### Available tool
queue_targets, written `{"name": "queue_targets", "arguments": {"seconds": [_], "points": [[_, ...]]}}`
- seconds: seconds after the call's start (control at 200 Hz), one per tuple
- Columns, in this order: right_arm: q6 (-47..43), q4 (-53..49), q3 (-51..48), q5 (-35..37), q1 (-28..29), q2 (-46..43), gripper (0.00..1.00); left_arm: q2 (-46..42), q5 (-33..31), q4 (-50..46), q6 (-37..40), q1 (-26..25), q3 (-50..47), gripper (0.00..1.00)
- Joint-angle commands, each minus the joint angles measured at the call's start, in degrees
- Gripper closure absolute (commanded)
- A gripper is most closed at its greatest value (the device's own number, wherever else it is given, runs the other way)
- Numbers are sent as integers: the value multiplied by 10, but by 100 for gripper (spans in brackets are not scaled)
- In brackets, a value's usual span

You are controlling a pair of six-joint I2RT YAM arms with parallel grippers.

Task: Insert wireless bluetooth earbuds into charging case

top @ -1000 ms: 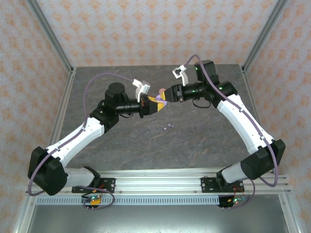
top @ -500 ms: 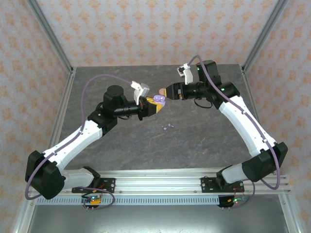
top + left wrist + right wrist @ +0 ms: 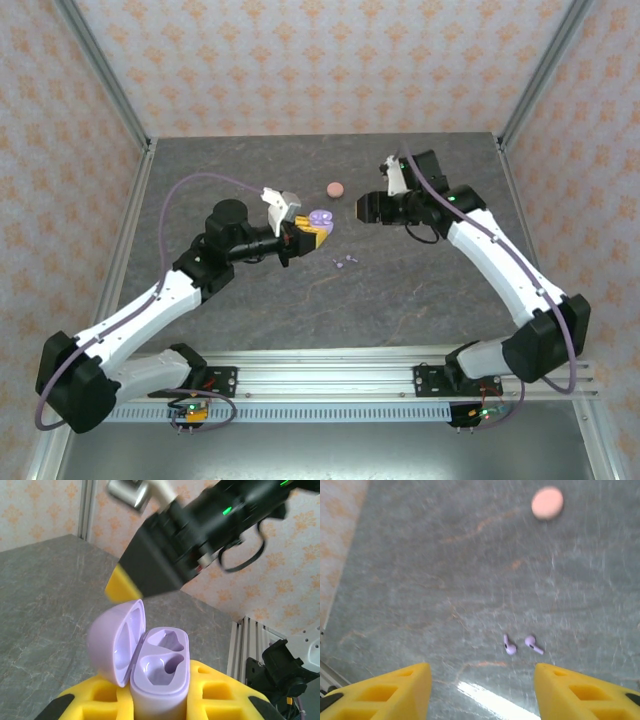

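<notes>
A light purple charging case (image 3: pixel 160 672) stands upright between the yellow fingers of my left gripper (image 3: pixel 160 702), which is shut on it. Its lid (image 3: pixel 116 642) is swung open to the left and both sockets are empty. From above, the case (image 3: pixel 319 217) sits at the left gripper (image 3: pixel 312 229), held above the table. Two light purple earbuds (image 3: pixel 510 647) (image 3: pixel 534 644) lie side by side on the table, a little beyond my open right gripper (image 3: pixel 480 690). In the top view the earbuds (image 3: pixel 345 262) lie below and between both grippers, and the right gripper (image 3: pixel 362 208) hangs right of the case, apart from it.
A salmon-pink round disc (image 3: pixel 336 189) lies on the grey stone tabletop (image 3: pixel 420 290) behind the grippers; the disc (image 3: pixel 547 502) is far ahead in the right wrist view. Metal frame posts and patterned walls enclose the table.
My right gripper has drawn back to the right, away from the case. The left gripper has pulled back towards the near left with the case, whose lid now stands open.
</notes>
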Motion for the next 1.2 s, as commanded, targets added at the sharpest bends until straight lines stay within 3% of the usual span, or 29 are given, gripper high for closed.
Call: {"name": "queue_targets", "arguments": {"seconds": [0.0,0.235,0.601,1.191], "points": [[13,-13,-32,-24,-1,31,46,-24,-17,29,16,-5,-17,83],[11,19,-81,-57,2,94,57,-53,-21,34,15,-8,-42,83],[-8,30,-73,-78,12,194,69,-57,-40,37,31,-10,-58,83],[-119,4,-10,19,18,257,62,-47,-48,22,28,-11,-42,83]]}}
